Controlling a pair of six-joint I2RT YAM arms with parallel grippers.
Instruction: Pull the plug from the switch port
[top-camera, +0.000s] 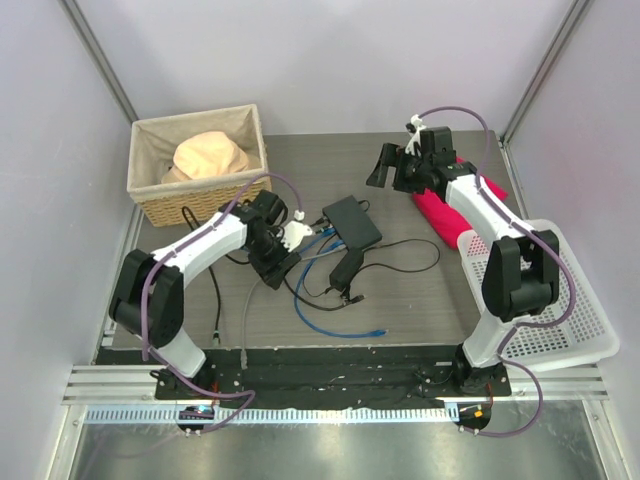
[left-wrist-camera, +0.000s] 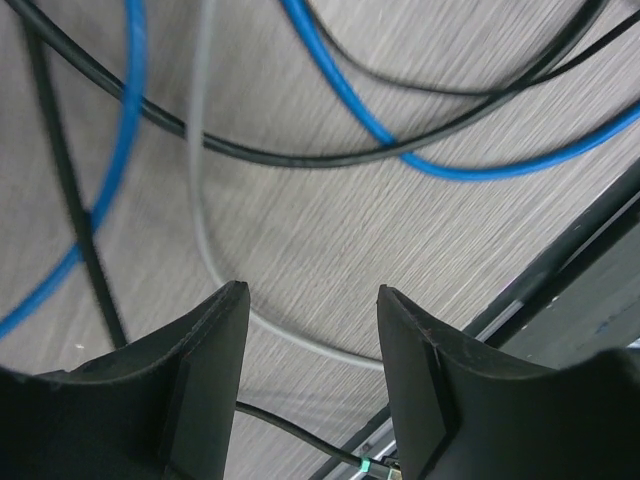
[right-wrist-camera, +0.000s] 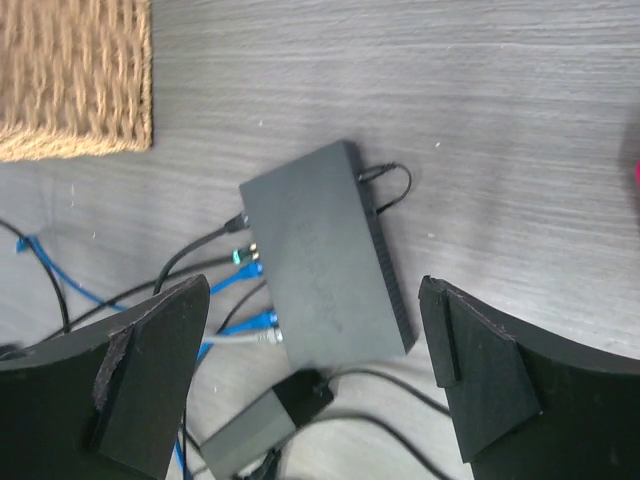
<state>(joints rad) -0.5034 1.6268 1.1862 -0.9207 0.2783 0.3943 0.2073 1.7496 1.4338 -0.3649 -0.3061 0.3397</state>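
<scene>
- Hanging low over the table (left-wrist-camera: 330, 240), the left gripper (left-wrist-camera: 310, 300) has its fingers spread and nothing between them; only a blue cable (left-wrist-camera: 450, 165), a grey cable (left-wrist-camera: 200, 200) and a black cable (left-wrist-camera: 300, 155) lie loose on the wood grain beneath it.
- The right gripper (right-wrist-camera: 312, 290) is raised well above the table, its fingers wide apart and empty, looking down on the switch (right-wrist-camera: 320, 250) from above.
- The switch lies flat near the middle of the table, between the two arms, just beside the left arm's wrist in the top view and not far from the right gripper.
- It is a flat matte-black box with a ribbed side and a thin wire loop at its far corner.
- Along one edge its plugs (right-wrist-camera: 255, 320) sit in a row: two blue ones, a pale grey one and a black lead, with a small green band showing among them.
- By my reading the pull has not begun: every plug that shows looks seated and neither gripper touches one.
- Left to do: bring a gripper down to the socket edge, close on one plug and draw it straight out, probably with the box held steady.
- A narrower adapter brick (right-wrist-camera: 255, 425) lies just beside the switch, on its near side.
- Further out stand a wicker basket (top-camera: 150, 190) and a pink cloth (top-camera: 440, 215).
</scene>
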